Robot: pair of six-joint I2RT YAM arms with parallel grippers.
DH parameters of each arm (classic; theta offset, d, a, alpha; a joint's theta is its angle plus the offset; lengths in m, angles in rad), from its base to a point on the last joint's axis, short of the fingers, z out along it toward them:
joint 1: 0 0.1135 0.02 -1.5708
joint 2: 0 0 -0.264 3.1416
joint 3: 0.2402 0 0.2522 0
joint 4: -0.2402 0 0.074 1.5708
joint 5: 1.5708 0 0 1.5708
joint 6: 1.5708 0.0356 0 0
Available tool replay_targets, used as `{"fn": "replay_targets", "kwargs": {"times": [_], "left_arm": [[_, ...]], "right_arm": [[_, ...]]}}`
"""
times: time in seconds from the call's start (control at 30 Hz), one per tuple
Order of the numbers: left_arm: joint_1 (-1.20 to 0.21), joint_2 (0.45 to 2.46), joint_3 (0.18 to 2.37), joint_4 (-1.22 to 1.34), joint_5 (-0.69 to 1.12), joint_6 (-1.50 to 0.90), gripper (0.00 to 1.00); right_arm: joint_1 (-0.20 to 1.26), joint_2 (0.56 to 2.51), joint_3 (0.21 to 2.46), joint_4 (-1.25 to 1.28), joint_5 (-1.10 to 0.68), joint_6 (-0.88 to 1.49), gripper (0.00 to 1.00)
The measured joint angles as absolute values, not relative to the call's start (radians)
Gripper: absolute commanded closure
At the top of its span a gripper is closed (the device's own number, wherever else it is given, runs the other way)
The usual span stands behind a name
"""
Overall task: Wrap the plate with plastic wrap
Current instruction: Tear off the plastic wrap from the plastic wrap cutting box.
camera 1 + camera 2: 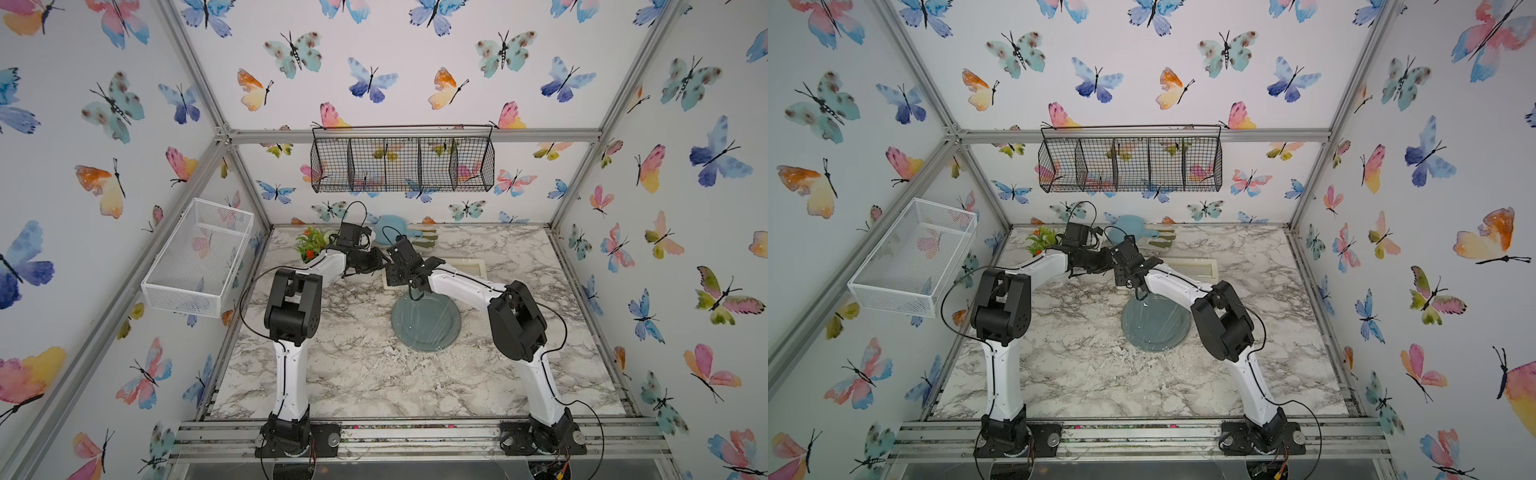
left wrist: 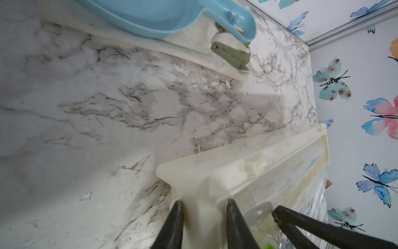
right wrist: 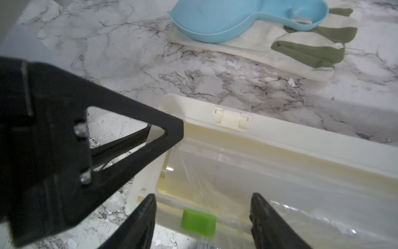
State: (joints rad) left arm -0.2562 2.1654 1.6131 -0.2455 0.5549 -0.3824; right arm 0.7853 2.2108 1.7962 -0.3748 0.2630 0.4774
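The grey-blue plate (image 1: 426,322) (image 1: 1154,322) lies mid-table with glinting plastic wrap (image 1: 432,309) over it. Behind it lies the cream-white dispenser box (image 1: 467,267) (image 1: 1196,267) (image 2: 247,172) (image 3: 280,131); film (image 3: 312,194) spills from its open top. My left gripper (image 2: 204,207) (image 1: 381,262) is shut on the box's near end, one finger on each side. My right gripper (image 3: 203,202) (image 1: 394,277) hangs open over the same end, its fingers either side of the green slider (image 3: 198,222) without touching it. The left gripper's fingers (image 3: 150,133) show close beside it.
A light-blue round board with a handle (image 1: 390,229) (image 3: 237,19) rests on a cream and green glove (image 3: 301,49) at the back. A potted plant (image 1: 311,245) stands at the back left. A white mesh basket (image 1: 199,257) and a black wire basket (image 1: 401,160) hang on the walls.
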Motion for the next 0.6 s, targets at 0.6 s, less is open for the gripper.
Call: {"fn": "replay_targets", "kwargs": {"times": [0.6], "left_arm": [[-0.254,2.168,1.621,-0.258,0.554,-0.389,0.75]], "right_arm": [[0.787,2.247,1.89,-0.514,0.374,0.479,0.3]]}}
